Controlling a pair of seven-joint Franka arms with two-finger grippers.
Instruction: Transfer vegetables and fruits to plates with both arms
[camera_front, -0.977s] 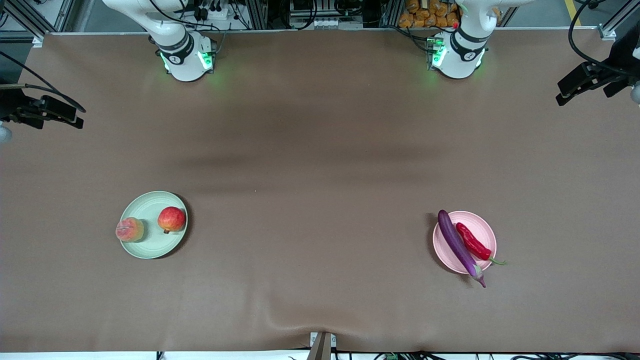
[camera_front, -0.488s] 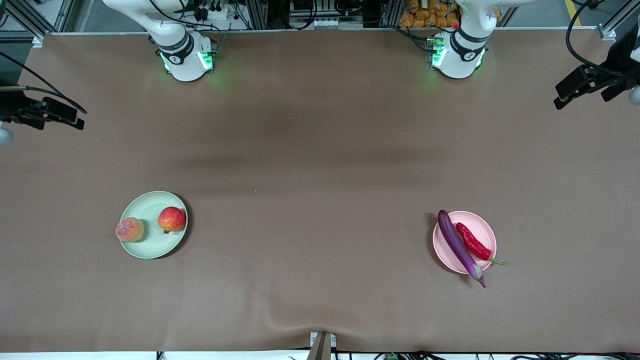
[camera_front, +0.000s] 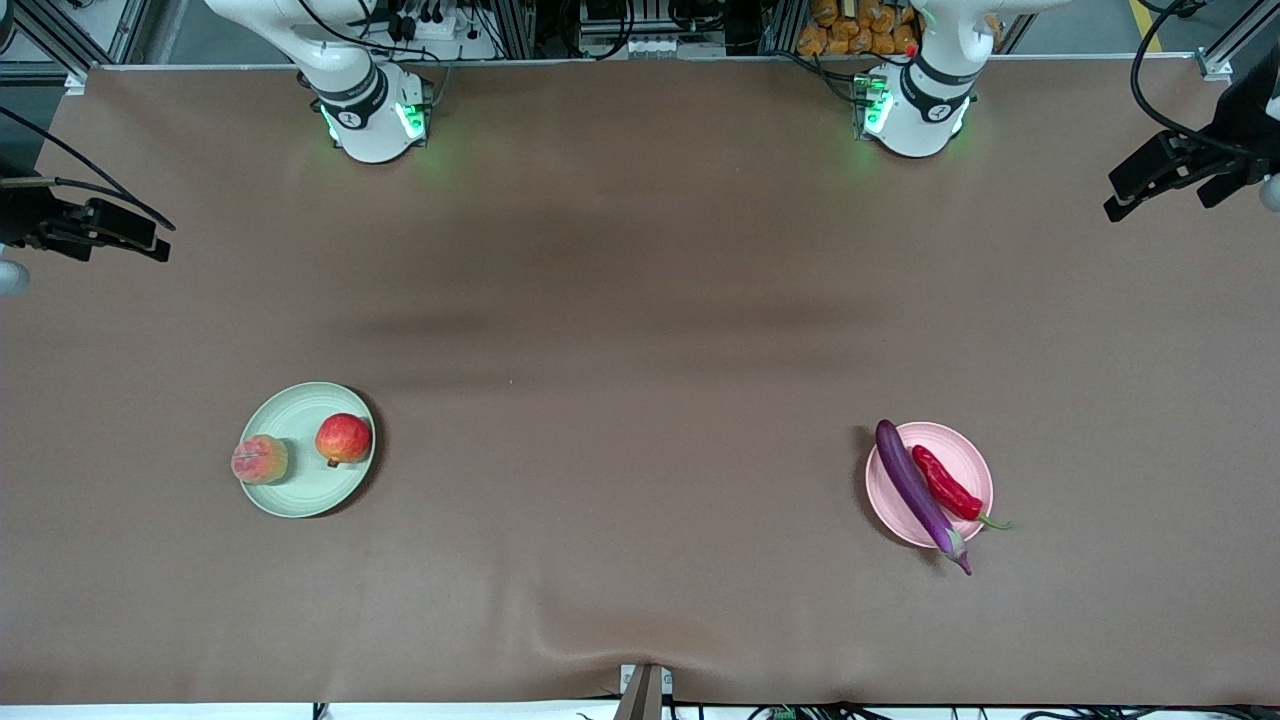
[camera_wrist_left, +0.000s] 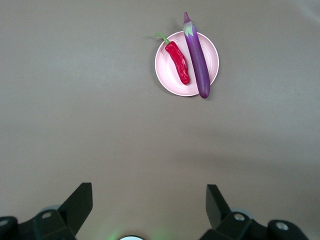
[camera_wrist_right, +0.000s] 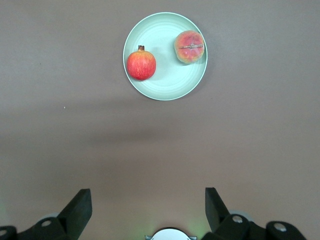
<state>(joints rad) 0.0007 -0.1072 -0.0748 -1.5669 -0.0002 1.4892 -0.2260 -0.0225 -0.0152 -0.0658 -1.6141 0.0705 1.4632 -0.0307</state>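
While both jaws hang open, eggplant (camera_front: 916, 490) and chili (camera_front: 946, 484) lie parallel, stems toward the front camera.

both arms are raised high and wait. the left gripper (camera_wrist_left: 145, 210) hangs in the air at the left arm's end of the table, its two fingers (camera_wrist_left: 77, 205) spread wide apart and holding nothing. the right gripper (camera_wrist_right: 145, 207) hangs at the right arm's end, its fingers (camera_wrist_right: 80, 207) also spread wide and empty.
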